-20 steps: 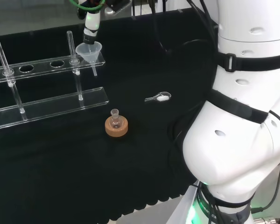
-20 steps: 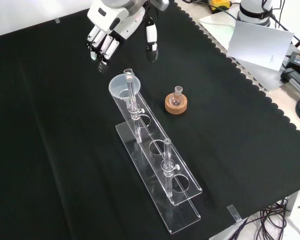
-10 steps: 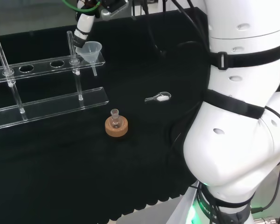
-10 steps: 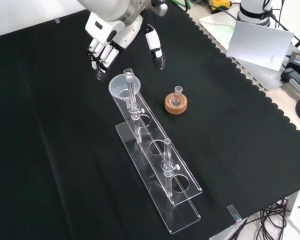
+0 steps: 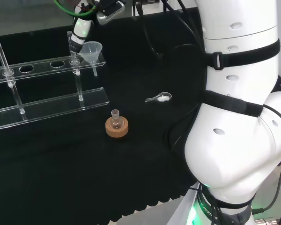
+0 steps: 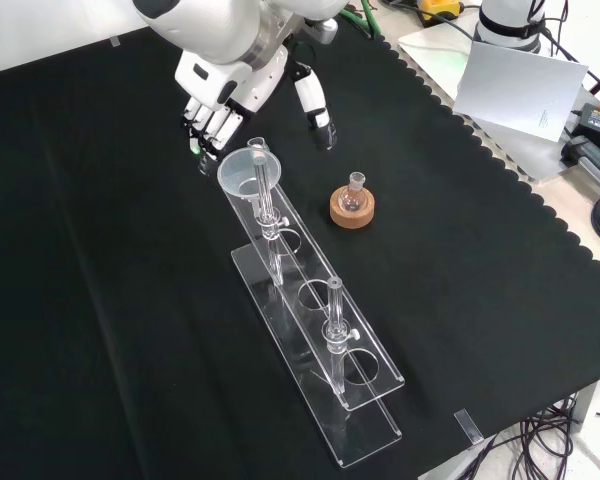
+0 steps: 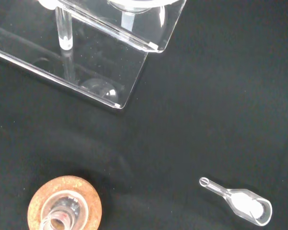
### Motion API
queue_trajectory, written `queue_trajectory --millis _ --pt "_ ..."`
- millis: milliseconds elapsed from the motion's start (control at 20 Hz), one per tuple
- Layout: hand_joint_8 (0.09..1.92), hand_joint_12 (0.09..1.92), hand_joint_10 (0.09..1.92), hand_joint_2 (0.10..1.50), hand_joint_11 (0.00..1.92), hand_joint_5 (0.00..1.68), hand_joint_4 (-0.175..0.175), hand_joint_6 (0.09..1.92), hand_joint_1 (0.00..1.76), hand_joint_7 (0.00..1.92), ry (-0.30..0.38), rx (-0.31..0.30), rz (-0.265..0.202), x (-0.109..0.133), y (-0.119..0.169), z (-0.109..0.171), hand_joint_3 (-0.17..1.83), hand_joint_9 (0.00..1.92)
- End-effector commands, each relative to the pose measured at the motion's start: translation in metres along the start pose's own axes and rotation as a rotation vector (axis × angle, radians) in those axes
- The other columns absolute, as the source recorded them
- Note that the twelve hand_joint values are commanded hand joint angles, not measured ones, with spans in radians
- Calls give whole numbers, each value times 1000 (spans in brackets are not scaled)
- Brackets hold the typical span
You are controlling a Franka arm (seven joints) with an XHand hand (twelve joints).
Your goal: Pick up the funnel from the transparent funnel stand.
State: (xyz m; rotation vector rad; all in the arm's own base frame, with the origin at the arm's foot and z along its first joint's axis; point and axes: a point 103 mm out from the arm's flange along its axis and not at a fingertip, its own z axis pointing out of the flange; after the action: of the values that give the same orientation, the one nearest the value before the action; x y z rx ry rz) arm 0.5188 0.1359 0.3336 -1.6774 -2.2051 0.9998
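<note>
Clear glossy funnel stand (image 6: pixel 320 340), matt cloth (image 6: pixel 100 300)

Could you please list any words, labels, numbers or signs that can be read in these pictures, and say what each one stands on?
None can be read.
Funnel, transparent funnel stand, cork ring, small glass scoop: no print shows on any.
Hand and the arm's white links: no legible marking.
Grey sheet beside the cloth: blank.

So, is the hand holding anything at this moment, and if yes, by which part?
Nothing is held. The hand hangs just above the funnel, which sits in the end hole of the funnel stand; its fingers are around no object.
</note>
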Motion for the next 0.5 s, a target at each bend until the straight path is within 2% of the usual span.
queue_trajectory --millis 50,500 --pt "587 951 621 615 0 0 -108 87 478 0 1 -19 15 4 5 3 6 0" --pt "536 914 606 633 0 0 -108 87 521 0 -1 -2 32 5 18 17 11 0"
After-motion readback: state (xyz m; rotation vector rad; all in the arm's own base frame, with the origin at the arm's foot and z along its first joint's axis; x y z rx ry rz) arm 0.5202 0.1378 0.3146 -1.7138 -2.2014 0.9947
